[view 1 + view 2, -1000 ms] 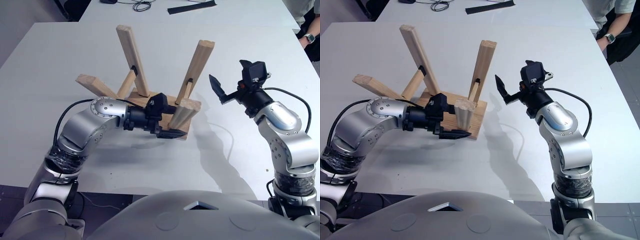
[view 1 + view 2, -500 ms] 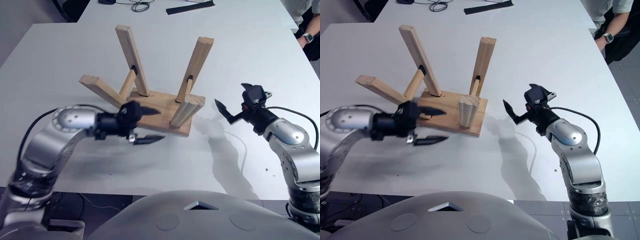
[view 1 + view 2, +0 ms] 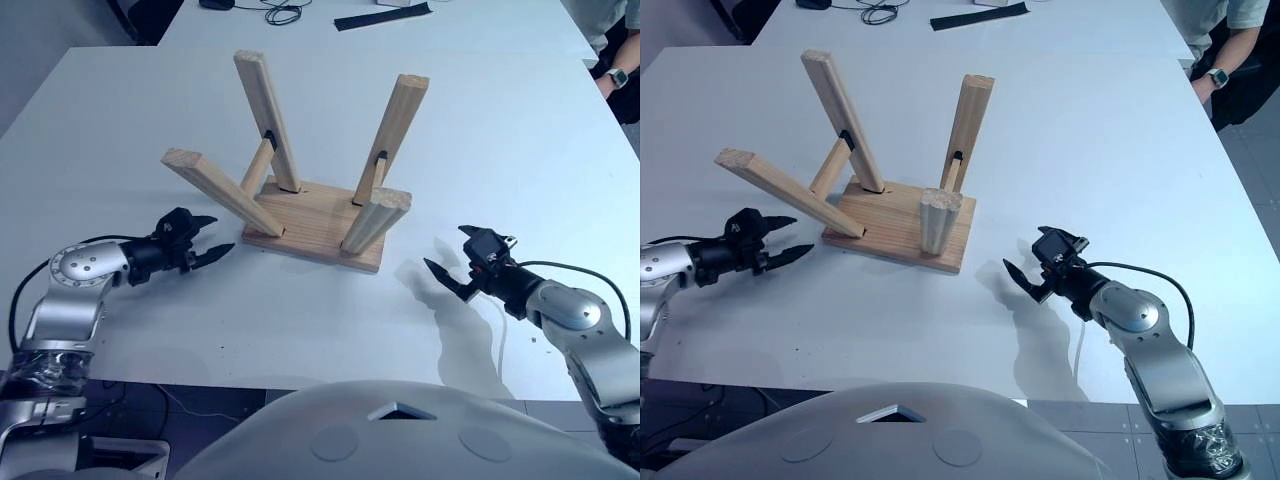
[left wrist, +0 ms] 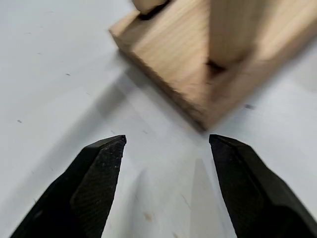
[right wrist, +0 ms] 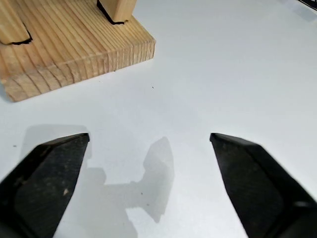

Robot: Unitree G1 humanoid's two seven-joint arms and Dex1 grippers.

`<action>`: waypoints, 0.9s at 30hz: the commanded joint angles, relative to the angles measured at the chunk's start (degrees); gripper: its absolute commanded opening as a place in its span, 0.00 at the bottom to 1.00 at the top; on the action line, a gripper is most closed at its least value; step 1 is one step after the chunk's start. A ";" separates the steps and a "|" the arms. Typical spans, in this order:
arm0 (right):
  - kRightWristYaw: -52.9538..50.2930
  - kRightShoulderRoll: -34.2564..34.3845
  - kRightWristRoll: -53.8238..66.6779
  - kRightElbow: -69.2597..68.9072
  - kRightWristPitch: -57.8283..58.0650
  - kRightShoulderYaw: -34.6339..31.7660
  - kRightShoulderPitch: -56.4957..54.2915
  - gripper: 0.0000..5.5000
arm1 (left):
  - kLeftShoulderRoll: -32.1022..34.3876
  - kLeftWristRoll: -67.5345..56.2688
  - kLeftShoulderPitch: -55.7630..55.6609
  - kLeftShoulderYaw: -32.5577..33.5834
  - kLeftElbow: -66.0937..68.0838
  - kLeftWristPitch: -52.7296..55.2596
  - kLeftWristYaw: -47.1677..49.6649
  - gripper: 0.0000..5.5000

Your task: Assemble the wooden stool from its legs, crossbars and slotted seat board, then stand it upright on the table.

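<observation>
So the wooden stool is being propped upside down on the table, with its seat board being laid flat and all four legs being pointed up. The crossbars are being wedged between the front and back legs on each side. The left pincer is being held spread and empty, low over the table just beside the board's left edge. The right pincer is likewise being held spread and empty, off the board's right front corner and a bit farther from it. Looks like assembly is pretty much being wrapped up and the flip is what's being lined up. For that, the board should probably be getting pinched on two opposite edges rather than by the legs. The front-left leg is being splayed about as much as the others but may be sitting loose in its slot. Both sides ought to be getting lifted and rolled together, slowly, so nothing is being levered out, and all four feet should be getting set down at once.
</observation>
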 commanded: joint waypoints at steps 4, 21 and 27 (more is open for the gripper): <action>-2.51 4.60 -3.00 1.88 -0.72 6.71 -1.95 0.61 | -1.74 9.76 -4.64 -4.13 12.67 -14.93 5.91 0.58; -1.62 9.34 -4.98 4.88 -2.52 12.37 -5.42 0.49 | -3.53 4.97 2.43 -11.74 6.37 -23.91 0.19 0.58; 0.27 7.65 -2.31 -1.44 -0.83 9.79 -1.86 0.49 | -3.35 -1.61 3.52 -10.13 -4.44 -14.79 -0.02 0.58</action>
